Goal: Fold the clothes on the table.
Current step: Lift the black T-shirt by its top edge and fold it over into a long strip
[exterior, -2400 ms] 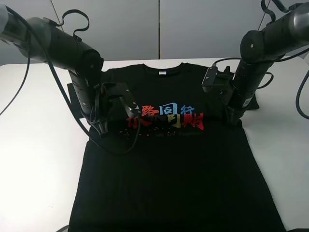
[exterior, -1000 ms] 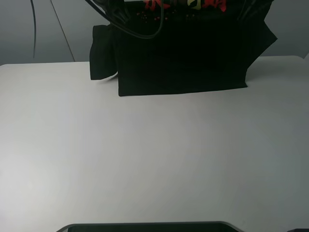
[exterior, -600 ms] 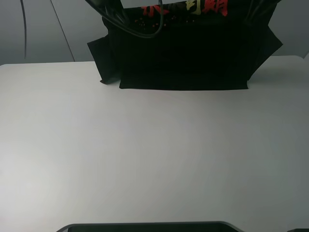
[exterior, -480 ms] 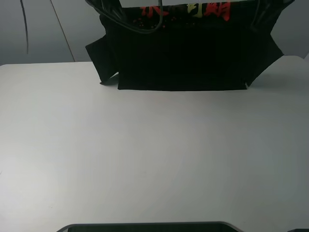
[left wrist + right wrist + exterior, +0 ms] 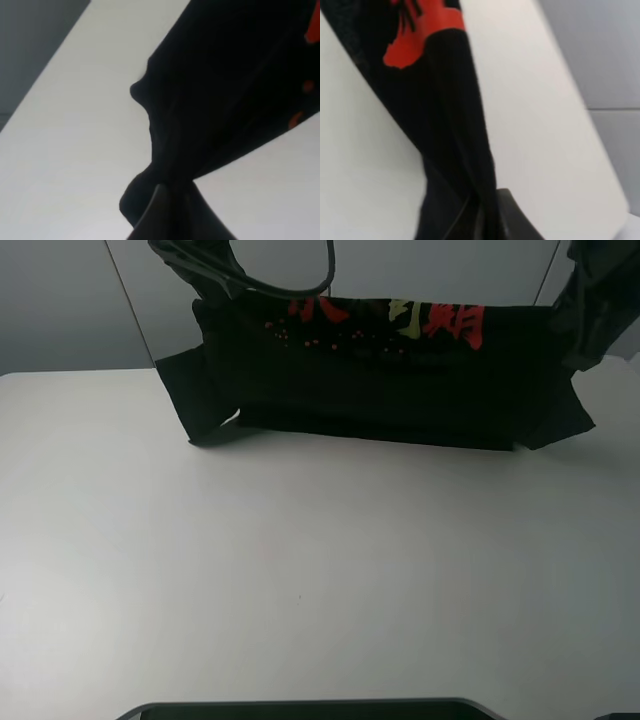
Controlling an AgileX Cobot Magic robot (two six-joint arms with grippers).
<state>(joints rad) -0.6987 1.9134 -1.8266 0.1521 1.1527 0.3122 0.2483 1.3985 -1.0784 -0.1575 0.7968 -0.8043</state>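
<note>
The black T-shirt [image 5: 380,390] hangs folded over at the far side of the white table [image 5: 300,580], with the red and yellow characters [image 5: 440,320] along its top. Its lower fold and both sleeves [image 5: 195,405] rest on the tabletop. My left gripper [image 5: 167,202] is shut on the shirt's left edge, and the cloth bunches at its fingers. My right gripper [image 5: 487,212] is shut on the right edge beside a red character [image 5: 415,45]. In the high view both grippers sit at the shirt's top corners, mostly hidden by dark cloth and arms.
Grey wall panels [image 5: 60,300] stand behind the table. A black cable loop [image 5: 300,285] hangs over the shirt's top left. A dark rim [image 5: 300,708] lies along the near table edge. Bare white tabletop stretches in front of the shirt.
The shirt, flat on the table 2.4 s ago, was lifted by both grippers. Over the last second it has come lower and nearer, its fold and sleeves spreading on the table.
</note>
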